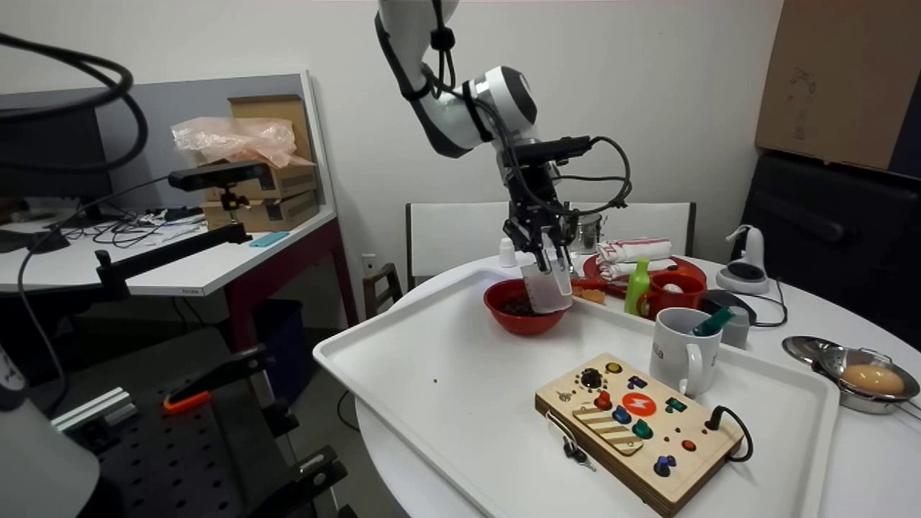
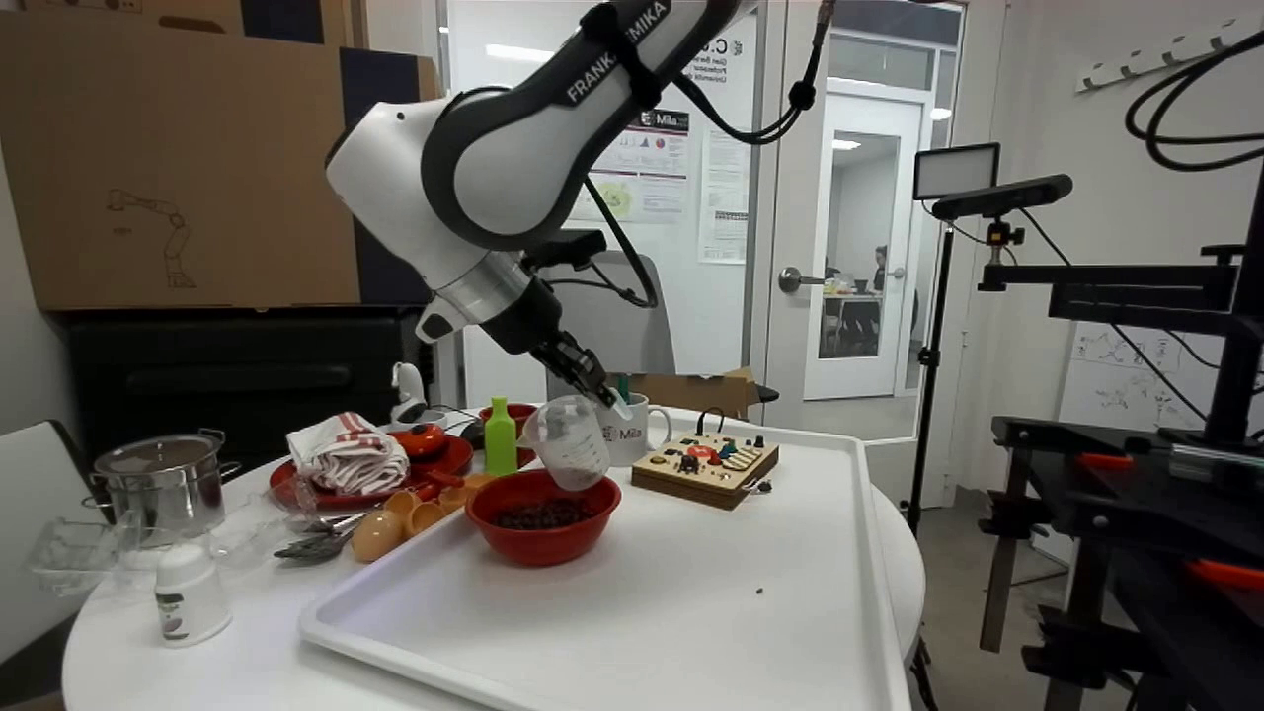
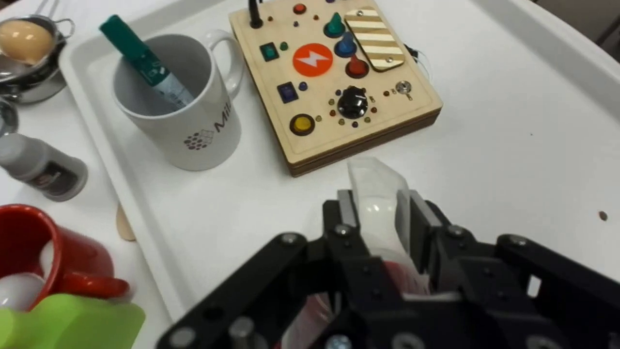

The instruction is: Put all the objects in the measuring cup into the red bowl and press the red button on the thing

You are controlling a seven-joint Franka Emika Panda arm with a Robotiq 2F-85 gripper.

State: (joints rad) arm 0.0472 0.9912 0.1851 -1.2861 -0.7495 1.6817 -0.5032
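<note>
In both exterior views the translucent measuring cup (image 1: 548, 289) (image 2: 567, 441) hangs tipped over the red bowl (image 1: 519, 325) (image 2: 538, 546), its base down towards the bowl. My gripper (image 3: 379, 206) is shut on the cup's pale handle (image 3: 377, 186), which passes between the finger pads. Small dark objects (image 2: 548, 513) lie in the bowl. A single dark piece (image 3: 602, 215) rests on the tray. The thing, a light-wood board (image 3: 271, 53), carries a small red button (image 3: 300, 8) and a red lightning disc (image 3: 312, 59). Most of the cup's inside is hidden in the wrist view.
A white mug (image 3: 193, 140) with a green marker stands beside the board on the white tray (image 2: 691, 612). Past the tray edge are a green bottle (image 2: 501, 434), a red mug (image 1: 673, 291), a red plate with a towel (image 2: 348, 454), a steel pot (image 2: 163, 489) and egg-like items.
</note>
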